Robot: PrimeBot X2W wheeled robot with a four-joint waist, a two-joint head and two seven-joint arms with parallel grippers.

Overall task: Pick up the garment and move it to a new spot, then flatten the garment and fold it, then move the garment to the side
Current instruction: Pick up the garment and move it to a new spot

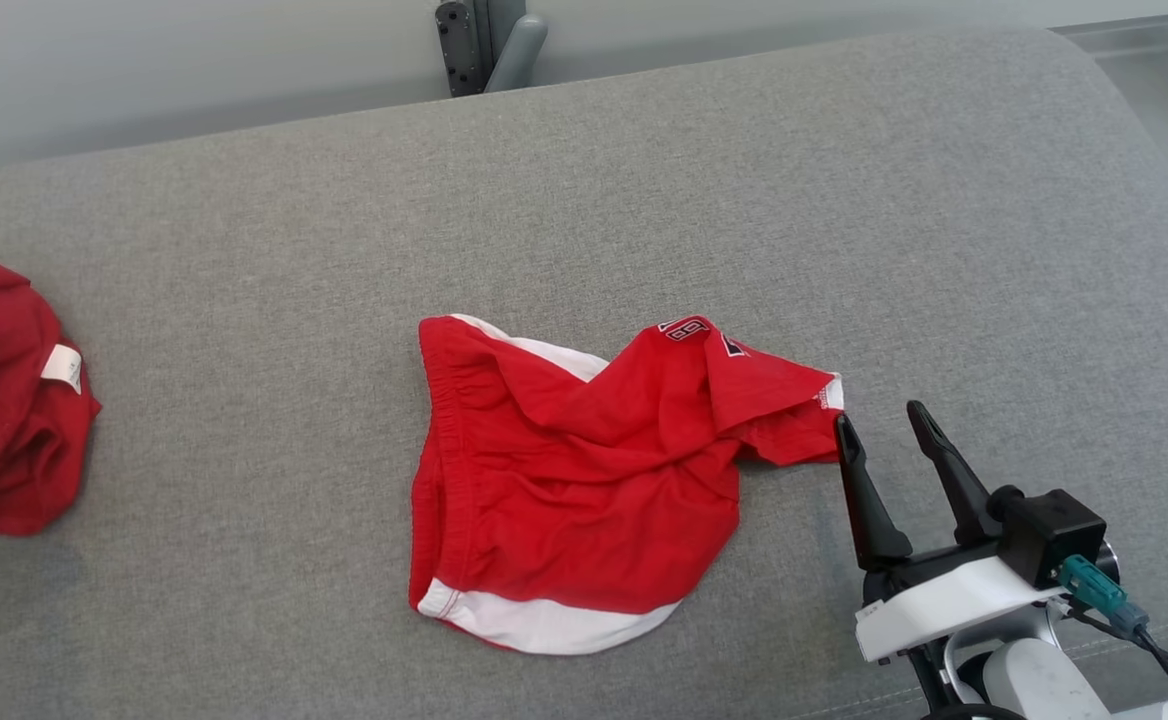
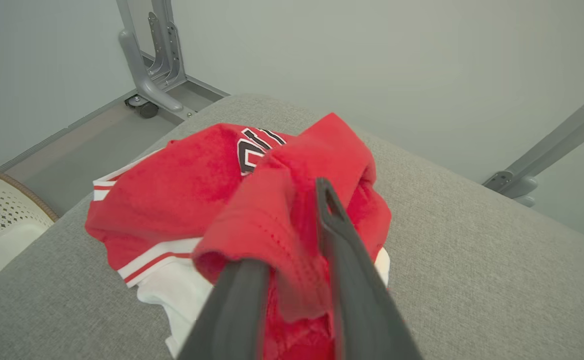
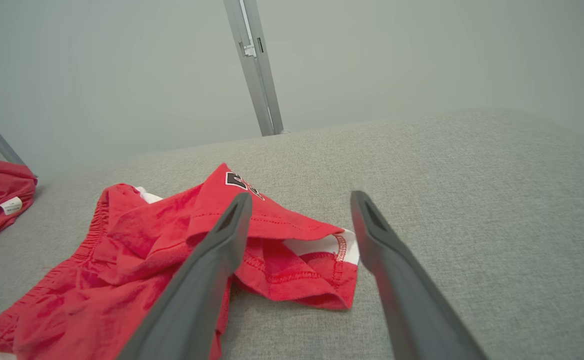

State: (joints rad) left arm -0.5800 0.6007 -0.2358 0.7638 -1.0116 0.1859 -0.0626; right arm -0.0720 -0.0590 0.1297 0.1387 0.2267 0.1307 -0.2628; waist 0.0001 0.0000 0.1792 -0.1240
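Note:
Red shorts (image 1: 564,470) with white trim lie crumpled in the middle of the grey padded surface (image 1: 744,200); they also show in the right wrist view (image 3: 147,240). My right gripper (image 1: 889,418) is open just right of the shorts' right hem, low over the surface. In the right wrist view (image 3: 299,200) the hem corner lies between its fingers. A second red garment (image 1: 14,400), with white trim and black lettering, is bunched at the far left edge. My left gripper (image 2: 287,210) hangs over this garment (image 2: 182,195), its fingers a little apart with a red fold draped between them and over the left fingertip.
A white perforated basket (image 2: 2,220) stands on the floor beyond the surface's left end. Grey metal frame legs (image 2: 147,65) and a post (image 3: 254,65) rise behind the surface. The surface's rounded far right corner (image 1: 1094,70) lies well beyond the right arm.

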